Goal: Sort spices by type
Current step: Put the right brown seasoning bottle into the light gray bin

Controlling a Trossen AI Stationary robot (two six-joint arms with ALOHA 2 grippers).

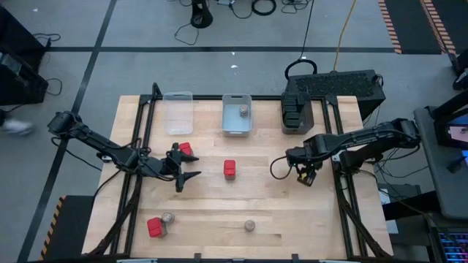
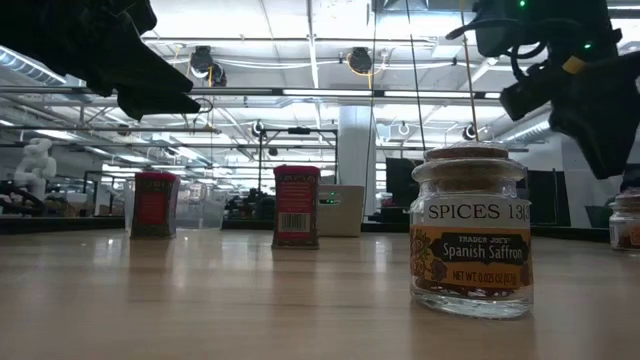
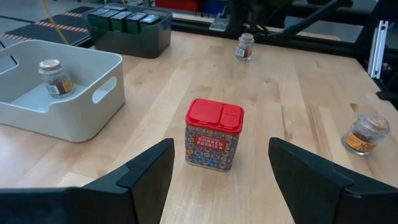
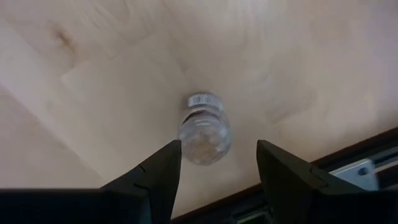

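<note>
- Spices on the bare table top, counted from the high view: three red tins and three small round jars, plus one jar already in a bin.
- Red tins: one at the table's middle (image 1: 229,169), one just beside the left gripper (image 1: 186,150), one near the front left edge (image 1: 154,227).
- Jars: one touching or nearly touching that front-left red tin (image 1: 167,218), one near the front centre (image 1: 249,226), one under the right gripper (image 4: 204,129), which the high view hides.
- Jar in the bin (image 1: 243,111): it stands alone in the white bin (image 1: 237,130) at the back centre.
- Clear bin (image 1: 178,113), back left: I cannot make out anything inside it.
- Dark bin (image 1: 297,113), back right: it holds a row of dark-lidded containers; four show in the left wrist view (image 3: 123,18).
- Left gripper (image 1: 187,174): left of the middle red tin, fingers spread and holding nothing, aimed at that tin.
- Right gripper (image 1: 306,177): above the table's right side, fingers spread on either side of the jar below and not touching it.
</note>
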